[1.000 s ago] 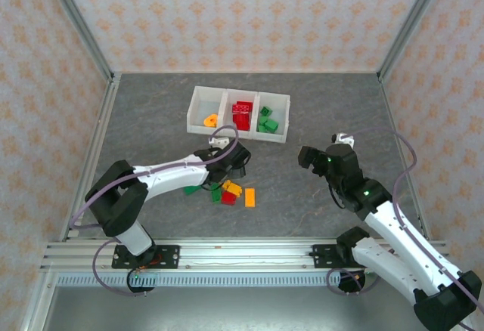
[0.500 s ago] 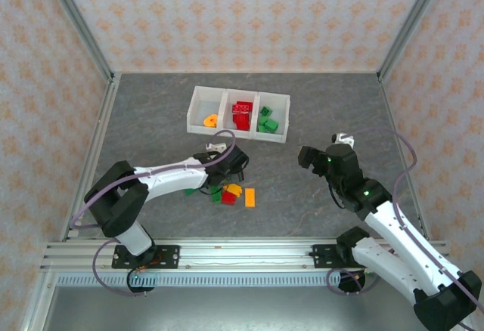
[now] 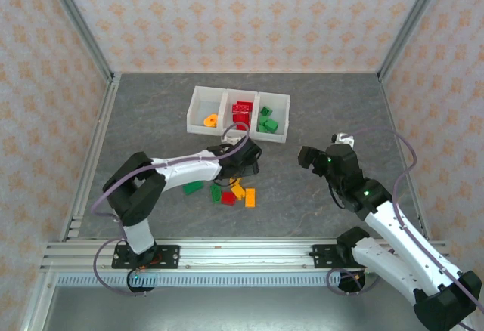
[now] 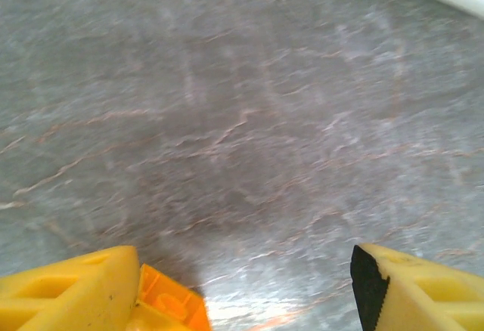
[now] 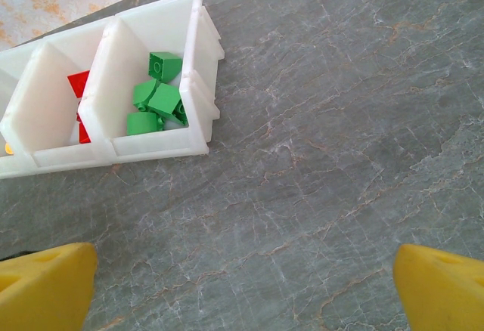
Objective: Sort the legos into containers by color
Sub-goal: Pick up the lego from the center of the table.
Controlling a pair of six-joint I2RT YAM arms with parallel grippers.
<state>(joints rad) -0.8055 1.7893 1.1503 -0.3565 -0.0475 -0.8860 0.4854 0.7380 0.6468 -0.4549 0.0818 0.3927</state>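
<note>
Top external: tray [image 3: 224, 106] lies at the far middle of the table [image 3: 144, 127]. Left bin holds one orange piece [image 3: 211, 120], middle bin red bricks [image 3: 242, 112], right bin green bricks [image 3: 267, 122]. Loose legos [image 3: 229, 197] lie on the table nearer the arms: two green, one red, two yellow, one orange. Left gripper [image 3: 246, 163] hangs between the tray and this cluster, just beside it.

Left wrist: left gripper [image 4: 246, 270] has its jaws spread wide, bare table between them. An orange brick [image 4: 170, 301] touches the inner face of one finger only, so it is not clamped.

Right wrist: right gripper [image 5: 242, 270] has its jaws wide apart, holding nothing, over bare table, apart from the tray [image 5: 200, 81].
</note>
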